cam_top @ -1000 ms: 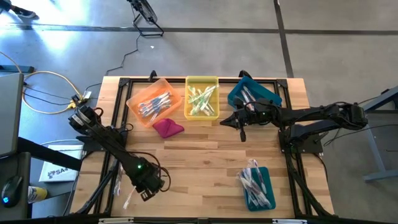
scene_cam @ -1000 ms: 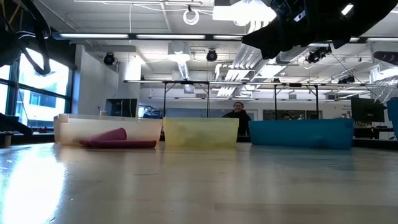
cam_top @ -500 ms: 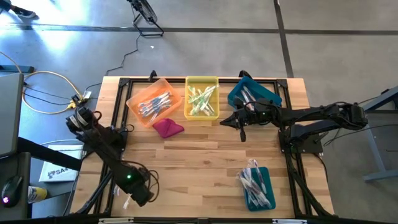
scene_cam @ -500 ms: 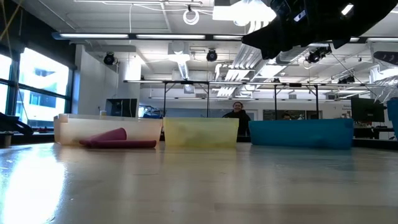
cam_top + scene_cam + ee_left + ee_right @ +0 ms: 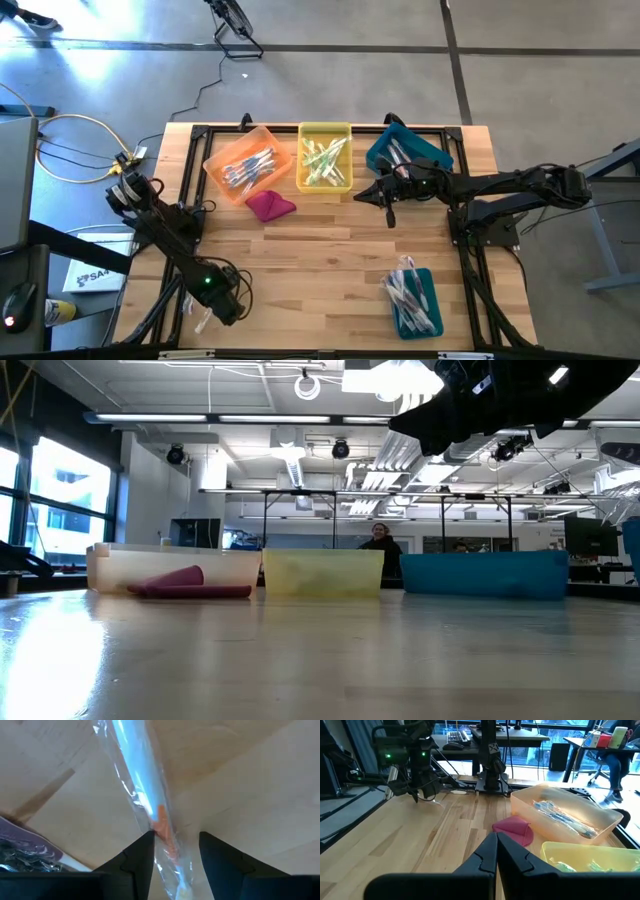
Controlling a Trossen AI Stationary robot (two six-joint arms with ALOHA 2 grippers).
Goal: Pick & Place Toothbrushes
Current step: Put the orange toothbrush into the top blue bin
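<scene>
Down at the lower left of the high view, the left gripper (image 5: 205, 322) low over the table's (image 5: 320, 260) left edge, fingers (image 5: 137, 857) spread with a wrapped toothbrush (image 5: 145, 802) lying in the gap, clear film around a blue handle with an orange patch; fingers on either side of it, not visibly squeezing. Same toothbrush only a pale sliver under the gripper from above. Across the top of the high view, three bins in a row: orange bin (image 5: 247, 163) at the upper left holding a cluster of toothbrushes (image 5: 248, 166), yellow bin (image 5: 325, 157) just beside it with greenish ones (image 5: 324, 160), teal bin (image 5: 408, 153) at the upper right with a few more. Magenta cloth (image 5: 269, 206) just below the orange bin, on bare wood. Right gripper (image 5: 389, 213) hanging centre-right, below the teal bin, fingers (image 5: 487, 855) pressed together and holding nothing. Lower right of the high view, a second teal tray (image 5: 417, 303) heaped with toothbrushes in white and clear wrap (image 5: 404, 283). Low view level across the wood: cloth (image 5: 185, 583) in front of the pale orange bin (image 5: 172, 568) at left, yellow bin (image 5: 322, 572) centre, teal bin (image 5: 483, 574) right, a person (image 5: 381, 543) seated far behind.
</scene>
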